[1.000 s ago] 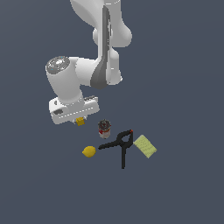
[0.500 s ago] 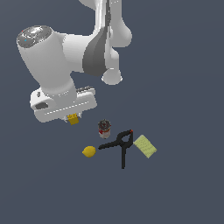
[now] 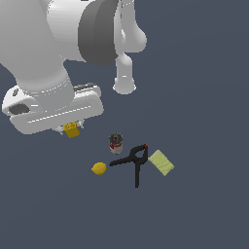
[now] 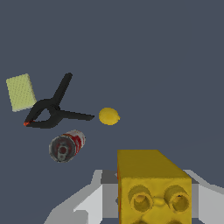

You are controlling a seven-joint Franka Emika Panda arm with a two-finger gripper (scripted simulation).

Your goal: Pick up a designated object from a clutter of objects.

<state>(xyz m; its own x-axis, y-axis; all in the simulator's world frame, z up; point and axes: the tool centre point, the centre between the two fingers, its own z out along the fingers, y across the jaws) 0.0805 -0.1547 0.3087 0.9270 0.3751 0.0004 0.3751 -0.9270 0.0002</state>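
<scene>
gripper (image 3: 72, 129) gripping yellow block (image 4: 151, 186), raised

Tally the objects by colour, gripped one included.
Yellow: 2, the knobbed block held in the gripper, and the lemon
Black: 1, the spring clamp
Red-and-white: 1, the can
Pale green: 1, the flat pad
Total: 5

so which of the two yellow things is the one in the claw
The knobbed yellow block, held between the fingers of the claw and lifted away from the clutter. The other, the smooth round lemon, lies apart beside the black clamp.
</scene>
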